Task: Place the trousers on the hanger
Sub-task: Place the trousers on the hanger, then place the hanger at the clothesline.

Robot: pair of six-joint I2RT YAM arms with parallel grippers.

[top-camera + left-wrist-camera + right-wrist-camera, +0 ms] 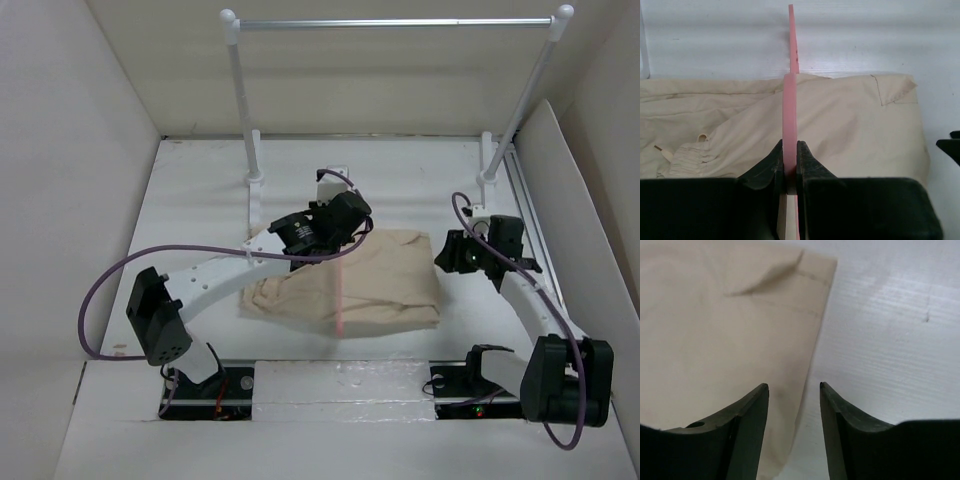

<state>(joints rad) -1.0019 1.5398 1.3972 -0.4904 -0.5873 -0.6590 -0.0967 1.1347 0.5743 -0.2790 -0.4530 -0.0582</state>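
As hanger [790, 125] stands over trousers [855, 130], rail [395, 23] behind.

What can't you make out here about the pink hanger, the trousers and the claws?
Hanger: the left wrist view shows it edge-on, so hook and frame are hidden; the left claw covers its lower end.
Trousers: the right wrist view cuts them off at its top and left edges; the left arm hides part in the top view.
Right claw: open at the trousers' edge; whether it touches cloth is unclear.
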